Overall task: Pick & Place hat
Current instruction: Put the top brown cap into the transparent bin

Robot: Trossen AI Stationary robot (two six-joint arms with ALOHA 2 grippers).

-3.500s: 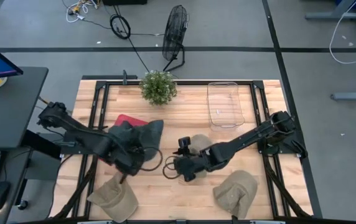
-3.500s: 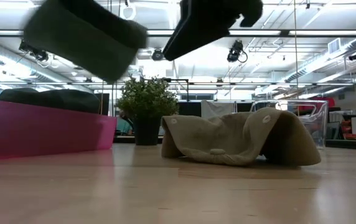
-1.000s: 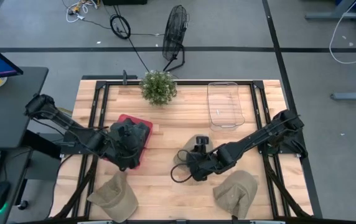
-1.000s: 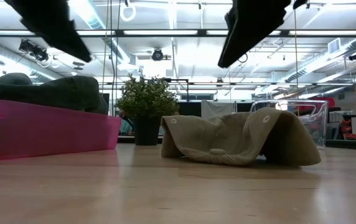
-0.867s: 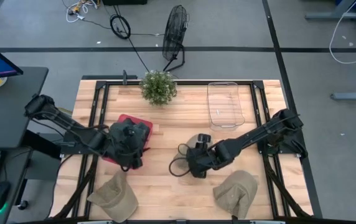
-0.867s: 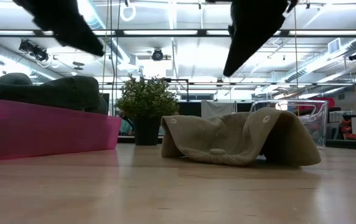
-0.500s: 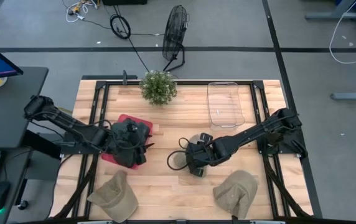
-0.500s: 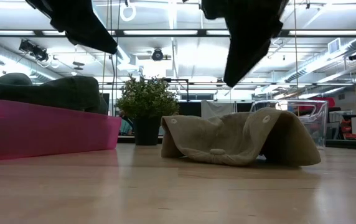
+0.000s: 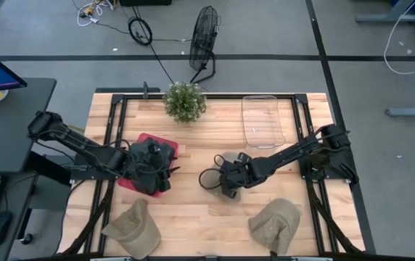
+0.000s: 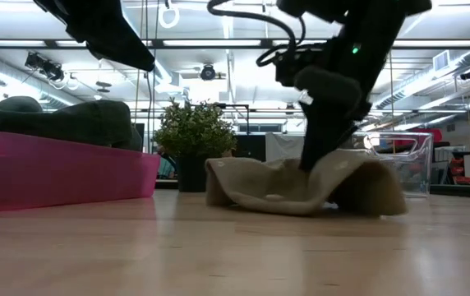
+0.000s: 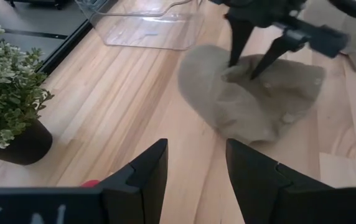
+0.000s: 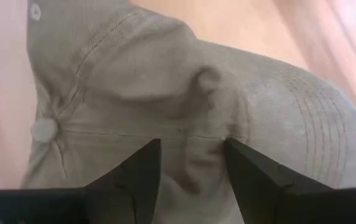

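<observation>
In the middle of the table lies a tan hat (image 9: pixel 227 157) (image 10: pixel 251 185) (image 11: pixel 259 106). My right gripper (image 9: pixel 226 177) (image 12: pixel 193 168) is down on it, open, with the cloth bulging between its fingers. A dark hat (image 9: pixel 152 151) (image 10: pixel 62 123) lies in the red bin (image 9: pixel 129 181) (image 10: pixel 54 177) at the left. My left gripper (image 9: pixel 165 171) (image 11: pixel 193 168) hovers open above that bin, holding nothing. Two more tan hats (image 9: pixel 135 225) (image 9: pixel 274 221) rest near the front edge. My right gripper comes at the tan hat from above, its open fingers (image 10: pixel 311 156) pointing down into the hat's crown (image 12: pixel 193 134). A hump of cloth stands between the two fingers. The hat stays on the table, sagged and dented where the fingers press (image 11: pixel 243 71).
A potted plant (image 9: pixel 184 100) (image 10: pixel 192 144) stands at the far edge. A clear plastic container (image 9: pixel 262 119) (image 11: pixel 147 25) sits right of it. Bare wood lies between the red bin and the middle hat.
My right gripper has moved toward the far edge and dropped onto the tan hat with its fingers still apart. The hat has sagged under it, and its left edge has slid a little along the table. My left gripper has drifted slightly above the bin.
</observation>
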